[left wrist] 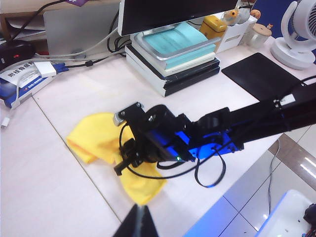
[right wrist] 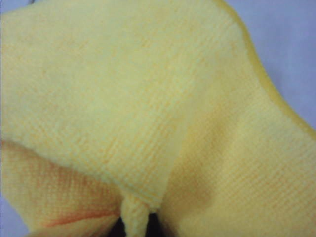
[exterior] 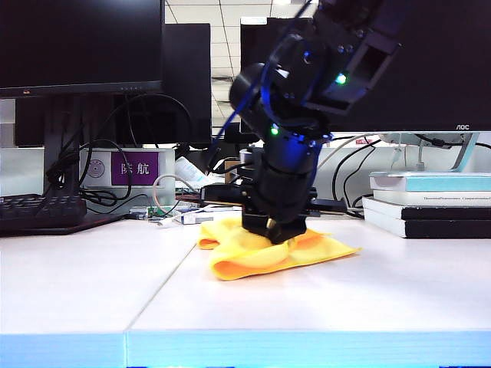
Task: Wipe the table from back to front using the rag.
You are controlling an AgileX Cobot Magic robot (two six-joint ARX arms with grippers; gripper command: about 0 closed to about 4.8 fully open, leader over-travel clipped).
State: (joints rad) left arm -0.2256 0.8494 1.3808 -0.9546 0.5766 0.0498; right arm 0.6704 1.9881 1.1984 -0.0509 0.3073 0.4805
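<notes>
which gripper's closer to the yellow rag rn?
Right. The right gripper is down on the rag, pinching a fold. The left gripper hangs above, off the rag's front edge.

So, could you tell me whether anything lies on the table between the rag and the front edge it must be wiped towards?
Nothing visible does: the table is bare from the rag, pinned under the right gripper, to its blue front edge.

rag (exterior: pixel 268 251): on table (exterior: pixel 84 284), mid-surface, under right gripper (exterior: pixel 274 228). book stack (exterior: pixel 428 203): right. keyboard (exterior: pixel 38 211): left. left gripper (left wrist: pixel 137 222): before the rag.
</notes>
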